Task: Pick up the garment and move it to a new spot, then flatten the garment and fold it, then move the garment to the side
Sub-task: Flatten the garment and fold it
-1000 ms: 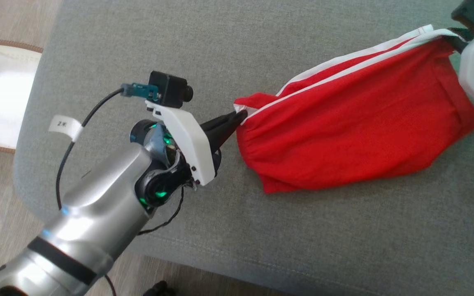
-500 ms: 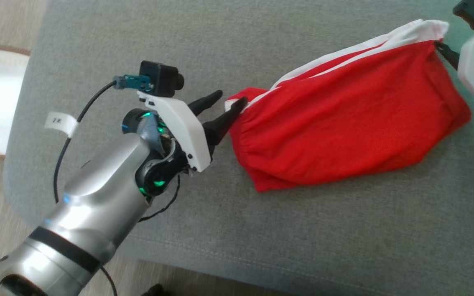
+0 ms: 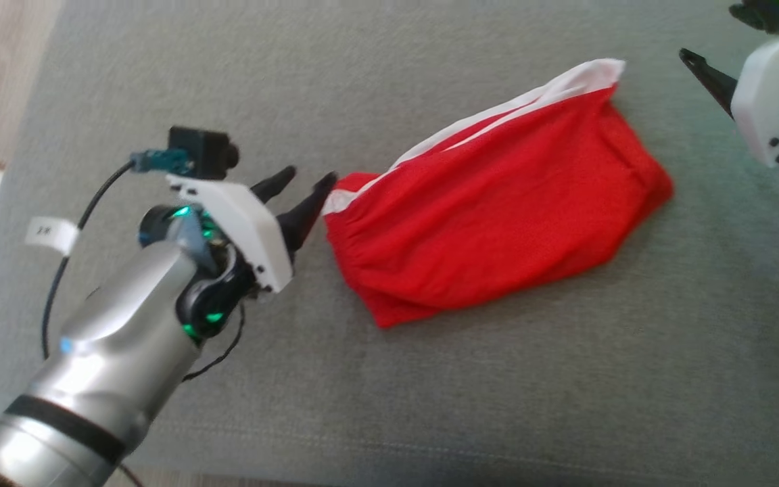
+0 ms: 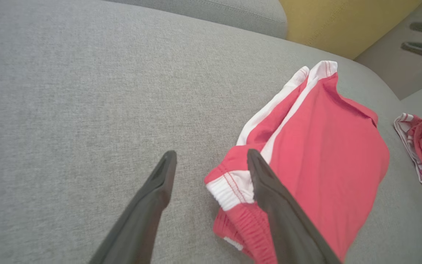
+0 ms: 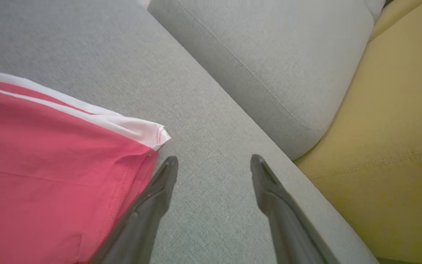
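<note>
Both ends just let go. A second ago the left gripper pinches the waistband corner and the right gripper pinches the far hem, with the shorts stretched between them. Now both sets of jaws stand wide and hold nothing.

The shorts lie loose on the grey sofa seat, slack rather than pulled taut. The head camera has shifted too, so the shorts' slide across the head view is not all real movement.

Left gripper: fingers spread, hovering at the white waistband. In the left wrist view one finger overlaps the red cloth and the other is over bare seat. Can't tell if the finger touches the fabric.

Right gripper: spread and backed off. In the head view it sits clearly apart from the white-trimmed hem corner. In the right wrist view one finger is near the hem edge and the other over bare seat, next to the grey back cushion and a yellow cushion.

The shorts sit mid-seat, lying diagonally, white side stripe along the upper edge, waistband end gathered and wrinkled, lower edge rounded and puffy. Another red and white garment lies off to the side, well apart.

Judgement: the carry to the new spot looks finished and this is the release. Flattening comes next, as the cloth is not smooth yet, then the fold. The bunched waistband probably needs a tug or a sweep first
</note>
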`<state>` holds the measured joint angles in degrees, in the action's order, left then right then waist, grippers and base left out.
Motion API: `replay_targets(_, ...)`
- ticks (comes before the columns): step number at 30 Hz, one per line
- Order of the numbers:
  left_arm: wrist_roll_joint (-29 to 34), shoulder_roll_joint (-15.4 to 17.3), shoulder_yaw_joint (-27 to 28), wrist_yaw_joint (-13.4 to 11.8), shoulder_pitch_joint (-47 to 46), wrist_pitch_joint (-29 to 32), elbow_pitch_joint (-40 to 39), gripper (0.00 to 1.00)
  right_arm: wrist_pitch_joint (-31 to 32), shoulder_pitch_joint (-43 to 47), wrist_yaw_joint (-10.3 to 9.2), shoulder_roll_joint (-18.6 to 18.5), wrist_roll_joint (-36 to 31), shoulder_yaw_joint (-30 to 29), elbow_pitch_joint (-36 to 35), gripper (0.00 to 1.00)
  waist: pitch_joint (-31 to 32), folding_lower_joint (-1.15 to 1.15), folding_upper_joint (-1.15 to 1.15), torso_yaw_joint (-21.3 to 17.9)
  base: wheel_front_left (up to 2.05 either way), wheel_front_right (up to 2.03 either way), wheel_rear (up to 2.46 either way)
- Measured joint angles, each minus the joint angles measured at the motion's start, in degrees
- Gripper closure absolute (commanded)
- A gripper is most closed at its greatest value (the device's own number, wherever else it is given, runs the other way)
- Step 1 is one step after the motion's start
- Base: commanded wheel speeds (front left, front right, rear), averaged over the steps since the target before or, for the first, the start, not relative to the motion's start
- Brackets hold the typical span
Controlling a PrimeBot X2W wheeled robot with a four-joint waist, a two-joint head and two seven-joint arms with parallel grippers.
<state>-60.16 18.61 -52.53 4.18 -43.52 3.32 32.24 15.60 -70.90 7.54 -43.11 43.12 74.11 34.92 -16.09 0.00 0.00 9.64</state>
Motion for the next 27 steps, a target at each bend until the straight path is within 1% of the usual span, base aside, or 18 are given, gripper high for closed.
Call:
replay_targets(4, 0.0, 1.3, 1.1, -1.1, 1.4, -1.8, 0.4, 0.00, -3.3, 0.3, 0.00, 2.0, 3.1, -0.2, 3.0, 0.00, 2.5, 0.00, 0.00, -2.0, 0.00, 0.00, 0.00)
replay_targets(5, 0.0, 1.3, 1.1, -1.1, 1.4, -1.8, 0.4, 0.00, -3.3, 0.3, 0.00, 2.0, 3.1, -0.2, 3.0, 0.00, 2.5, 0.00, 0.00, -2.0, 0.00, 0.00, 0.00)
replay_targets(6, 0.0, 1.6, 1.3, -1.5, 1.5, -2.6, 0.4, 0.00, -4.4, 0.5, 0.00, 2.7, 4.7, -0.9, 4.2, 0.00, 3.2, 0.00, 0.00, -2.5, 0.00, 0.00, 0.00)
replay_targets(10, 0.1, 2.4, 2.8, -3.1, 2.8, -6.7, -0.2, 0.00, -12.2, 2.5, 0.00, 5.9, 8.1, -4.3, 7.9, 0.00, 6.0, 0.00, 0.00, -4.1, 0.00, 0.00, 0.00)
replay_targets(14, 1.3, 3.0, 4.6, -5.9, 5.0, -12.4, -2.0, 0.00, -21.2, 5.5, 0.00, 9.4, 8.4, -6.8, 10.2, 0.00, 9.1, 0.00, 0.00, -5.6, 0.00, 0.00, 0.00)
replay_targets(16, 1.5, 3.0, 5.9, -7.8, 6.4, -15.0, -3.4, 0.00, -25.6, 8.0, 0.00, 11.2, 8.4, -8.3, 10.7, 0.00, 10.6, 0.00, 0.00, -6.2, 0.00, 0.00, 0.00)
replay_targets(19, 1.7, 3.0, 9.0, -11.1, 9.2, -17.1, -6.0, 0.00, -29.3, 11.9, 0.00, 13.7, 7.2, -12.1, 12.2, 0.00, 12.6, 0.00, 0.00, -7.2, 0.00, 0.00, 0.00)
replay_targets(21, 3.1, 2.9, 11.0, -13.0, 11.7, -17.6, -8.3, 0.00, -29.8, 14.9, 0.00, 15.3, 5.8, -16.9, 12.8, 0.00, 13.9, 0.00, 0.00, -7.8, 0.00, 0.00, 0.00)
replay_targets(24, 7.6, 2.5, 15.2, -15.9, 16.4, -17.6, -12.8, 0.00, -30.0, 20.7, 0.00, 17.4, 0.9, -28.2, 9.5, 0.00, 15.4, 0.00, 0.00, -8.8, 0.00, 0.00, 0.00)
replay_targets(26, 10.5, 1.5, 19.5, -17.1, 20.2, -17.6, -16.0, 0.00, -30.0, 26.0, 0.00, 19.6, -2.6, -36.1, 6.9, 0.00, 16.1, 0.00, 0.00, -9.3, 0.00, 0.00, 0.00)
replay_targets(27, 12.2, 0.9, 21.0, -17.3, 22.2, -17.6, -17.2, 0.00, -30.0, 29.0, 0.00, 20.7, -4.9, -39.2, 5.7, 0.00, 16.4, 0.00, 0.00, -9.6, 0.00, 0.00, 0.00)
